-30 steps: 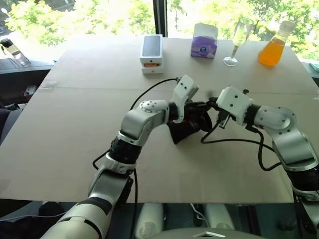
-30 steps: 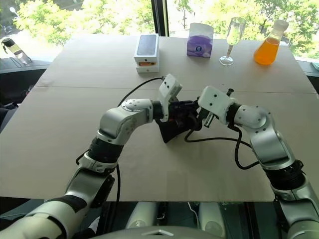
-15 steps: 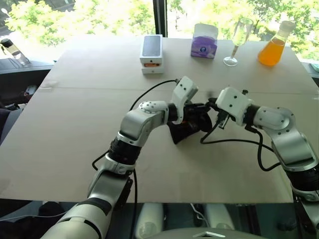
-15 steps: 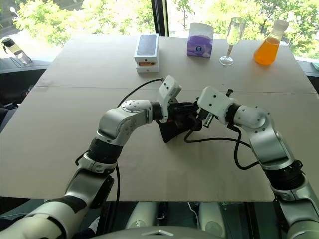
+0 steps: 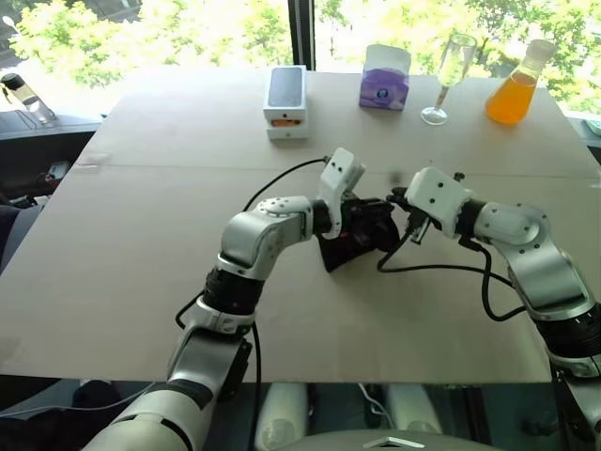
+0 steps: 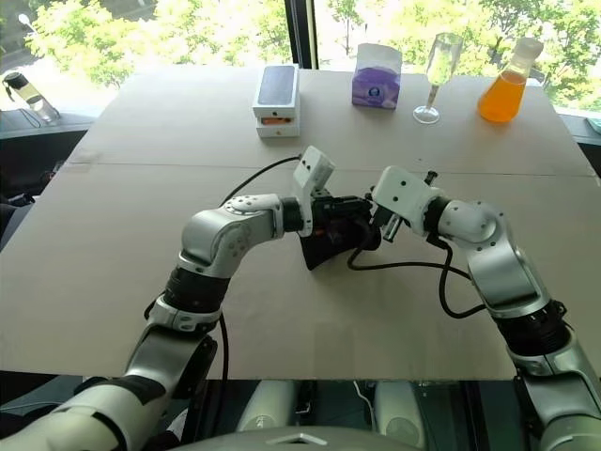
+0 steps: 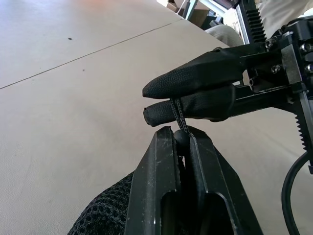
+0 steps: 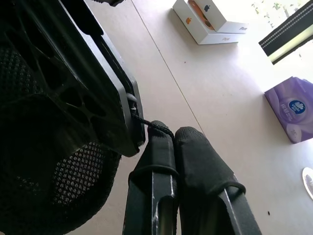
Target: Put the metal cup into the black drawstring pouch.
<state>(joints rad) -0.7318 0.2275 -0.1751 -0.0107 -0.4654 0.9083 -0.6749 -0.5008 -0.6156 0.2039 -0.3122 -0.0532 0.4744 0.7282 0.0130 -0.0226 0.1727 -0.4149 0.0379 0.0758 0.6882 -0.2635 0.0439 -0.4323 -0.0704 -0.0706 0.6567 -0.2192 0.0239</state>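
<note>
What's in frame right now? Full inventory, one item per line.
black drawstring pouch: 1, black mesh, mid-table between the two claws
cord: 1, thin dark, running from the pouch mouth, pinched by both claws
phone boxes: 2, stacked, white with dark top, far side of table, left of centre
tissue pack: 1, purple and white, far edge, centre
stemmed glass: 1, clear, far edge, right of the tissue pack
flask: 1, orange liquid, far right corner
table: 1, beige
left claw: 1, black, shut at the pouch mouth
right claw: 1, black, shut on the cord
</note>
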